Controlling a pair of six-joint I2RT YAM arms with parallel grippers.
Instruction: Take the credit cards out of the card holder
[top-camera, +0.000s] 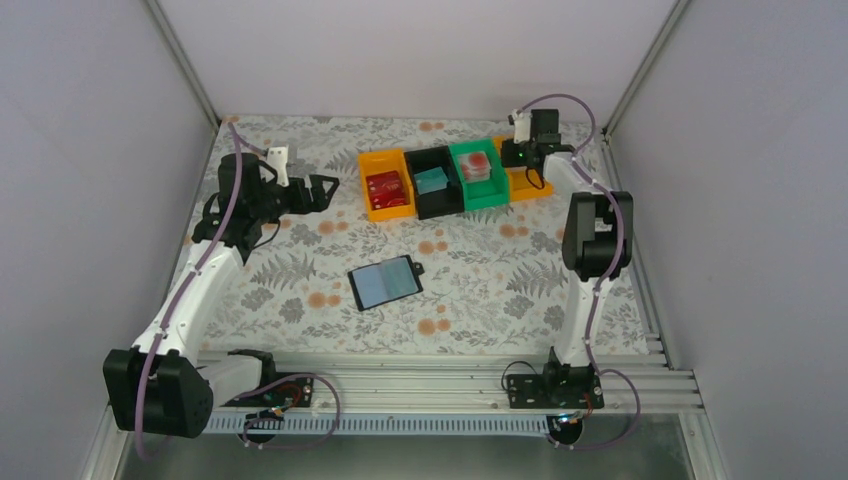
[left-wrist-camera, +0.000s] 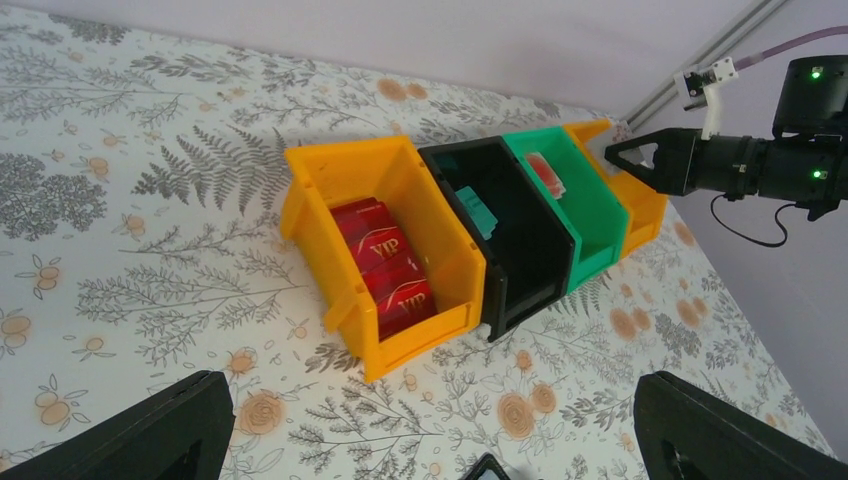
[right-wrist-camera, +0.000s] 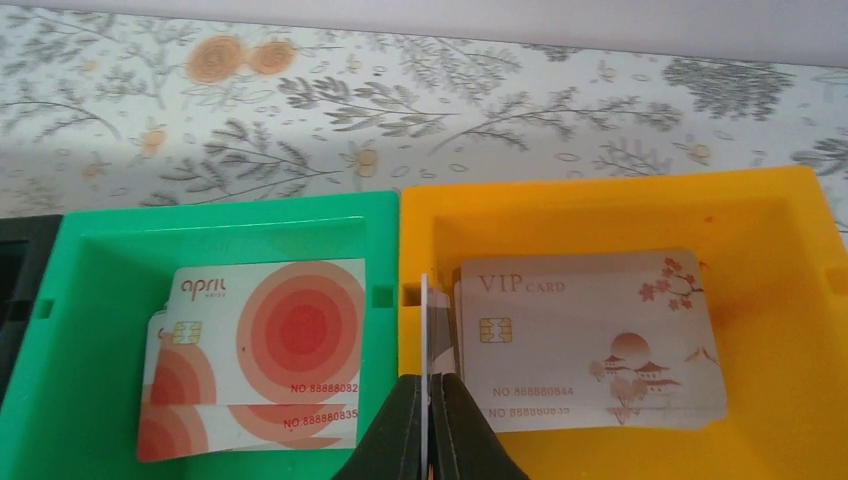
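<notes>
At table centre: card holder (top-camera: 385, 283) lies open, any cards inside indiscernible | right gripper (right-wrist-camera: 428, 400) clenched on edge-on credit card (right-wrist-camera: 424, 315) above the wall between green bin (right-wrist-camera: 95, 250) and orange bin (right-wrist-camera: 770, 215), drop judged pending | left gripper (top-camera: 322, 190) released, idle.

The card holder (top-camera: 386, 283) lies open in the middle of the bench (top-camera: 300, 320), well in front of a row of four bins (top-camera: 441, 208) at the back, each holding cards (right-wrist-camera: 590, 340). The left gripper (top-camera: 325, 190) hangs left of the row. Over the wall between the two right-hand bins, the right gripper (right-wrist-camera: 428, 390) has a credit card (right-wrist-camera: 424, 315) on edge in its jaws.

The table (top-camera: 300, 290) is overlooked from above; the green bin (top-camera: 482, 200) is shared by all views, nearest in the right wrist's.
</notes>
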